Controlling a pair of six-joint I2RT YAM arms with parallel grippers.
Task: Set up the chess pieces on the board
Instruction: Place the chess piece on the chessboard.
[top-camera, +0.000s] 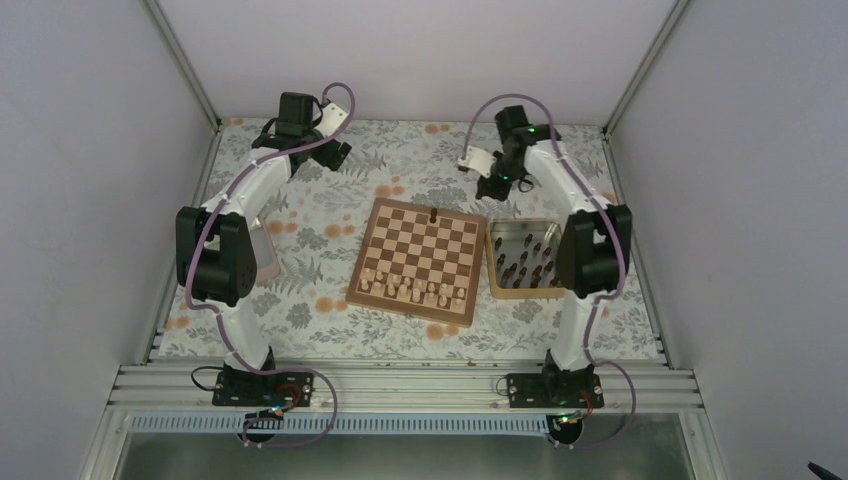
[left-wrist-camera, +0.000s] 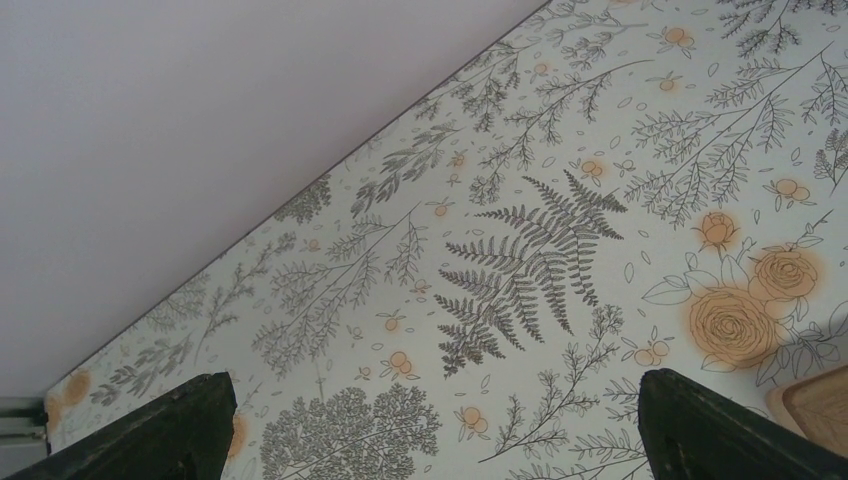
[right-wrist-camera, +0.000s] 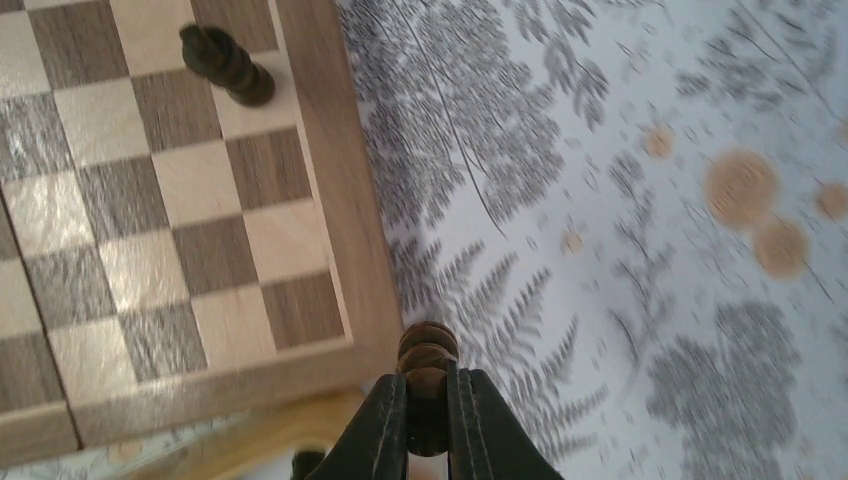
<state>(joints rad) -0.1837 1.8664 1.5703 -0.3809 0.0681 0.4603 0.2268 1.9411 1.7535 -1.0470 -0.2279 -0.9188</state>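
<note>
Board (top-camera: 420, 250): flat on the floral cloth (top-camera: 330, 215), between the two arms, one edge towards their bases.
Lone dark piece (top-camera: 432, 214): upright on the board's far row, about mid-row; seen again from the right wrist (right-wrist-camera: 225, 65), one square in from the border.
Pale pieces (top-camera: 415, 290): lined up in the two rows along the board's near edge.
Tray (top-camera: 525, 293): just beside the board's right edge, long side parallel to it; touching or a hair apart, cannot tell.
Dark chess pieces (top-camera: 525, 262): scattered inside the tray, right of the board; too small to tell standing from lying.
Right gripper (top-camera: 492, 186): raised beyond the board's far right corner; in the wrist view (right-wrist-camera: 428, 425) fingers drawn narrow, clamped on the held piece.
Held piece (right-wrist-camera: 428, 350): dark and ribbed, rounded end poking out past the fingertips, seen over the cloth just off the board's corner.
Left gripper (top-camera: 335, 155): beyond the board's far left corner, well apart from it; in the wrist view (left-wrist-camera: 430, 445) fingers (left-wrist-camera: 150, 435) spread wide, only cloth between them.
</note>
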